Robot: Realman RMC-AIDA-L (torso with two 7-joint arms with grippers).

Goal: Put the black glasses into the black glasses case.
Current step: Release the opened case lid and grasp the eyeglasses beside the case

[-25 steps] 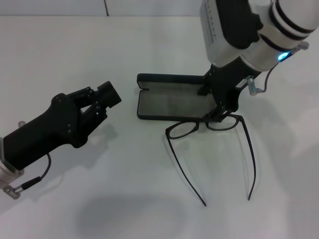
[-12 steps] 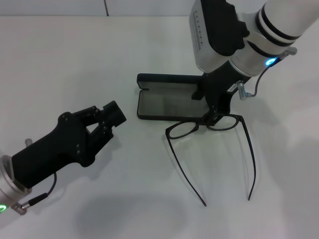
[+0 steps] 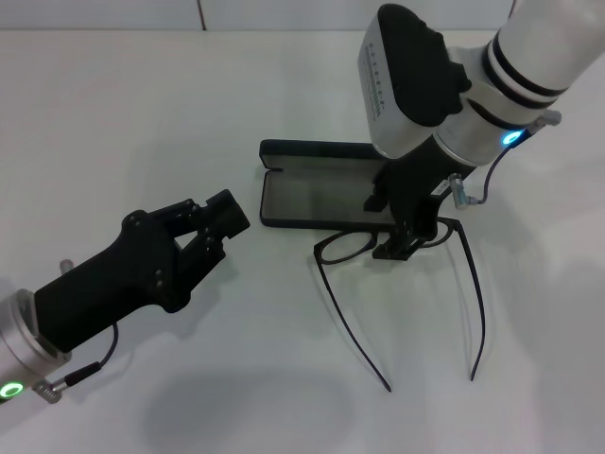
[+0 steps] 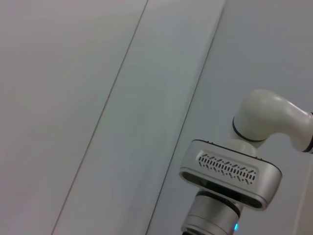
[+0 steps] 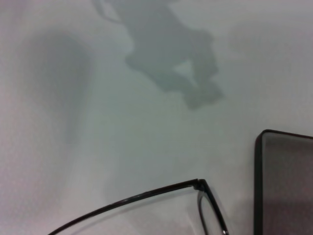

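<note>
1. Black glasses (image 3: pixel 352 248) lying on the white table (image 3: pixel 284 85), temples unfolded and stretching toward the robot, front frame just beside the near edge of the case.
2. Black glasses case (image 3: pixel 317 184) sitting open behind the glasses, grey lining facing up, lid tipped back at the far side.
3. Right gripper (image 3: pixel 405 243) down at the bridge of the glasses, fingertips right on the frame between the two lenses. Fingers open, not pinched on the frame.
4. Right lens mostly hidden behind the gripper; left lens (image 3: pixel 346 247) plainly visible.
5. Right wrist view: just one corner of the glasses (image 5: pixel 198 186) with a temple running off, plus a corner of the case (image 5: pixel 286 181) nearby. No fingers in that shot.
6. Left gripper (image 3: pixel 216 213) hovering over bare table, left of the case and well apart from the glasses, pointed toward the case. Fingers nearly closed, nothing between them.
7. Left wrist view: only the pale wall and the right arm (image 4: pixel 254 142), nothing useful on the glasses.
</note>
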